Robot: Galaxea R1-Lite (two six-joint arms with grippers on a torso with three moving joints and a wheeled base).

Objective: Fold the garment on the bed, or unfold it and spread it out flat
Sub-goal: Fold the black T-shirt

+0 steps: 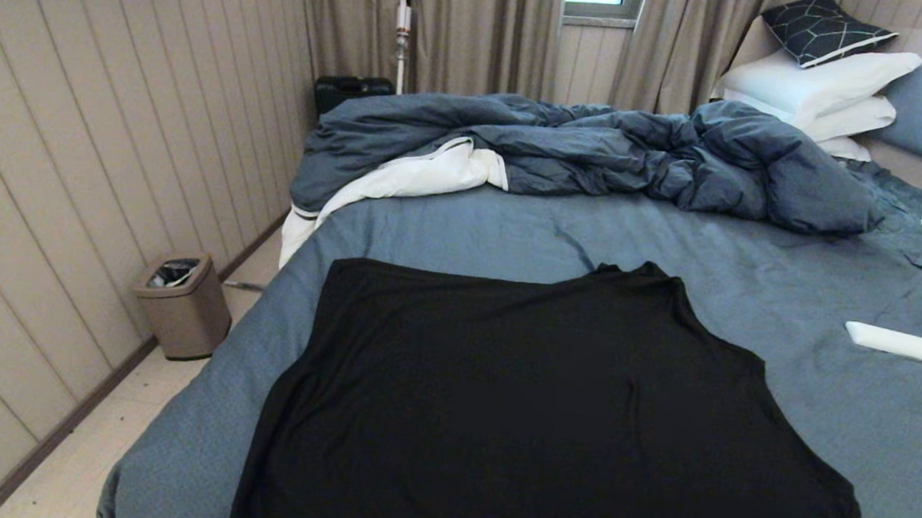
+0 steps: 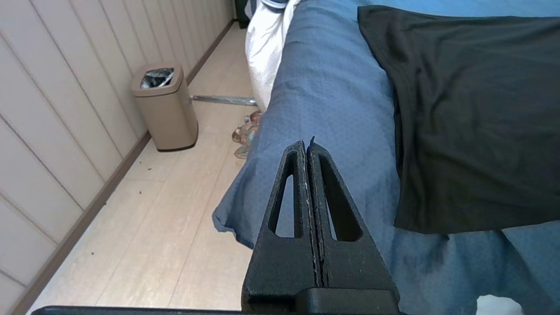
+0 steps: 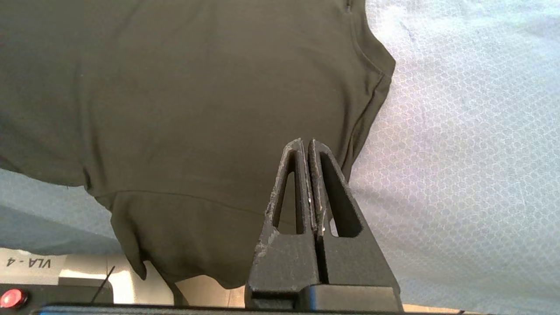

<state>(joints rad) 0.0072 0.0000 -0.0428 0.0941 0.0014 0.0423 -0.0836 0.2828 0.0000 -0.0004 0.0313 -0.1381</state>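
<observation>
Garment-wise, both claws come first: the left claw (image 2: 307, 146) is pressed closed on nothing above the bed's edge, the right claw (image 3: 305, 145) likewise closed and empty over the shirt's shoulder near a sleeve. One garment (image 1: 548, 408), a black T-shirt, lies spread flat on the bed (image 1: 447, 226), plain side up; its near edge is cut off from the head view. Beyond it sit one rumpled duvet (image 1: 596, 151), stacked white pillows (image 1: 819, 93) and one patterned cushion (image 1: 823, 29). One bin (image 1: 183, 306) stands by the panelled wall.
</observation>
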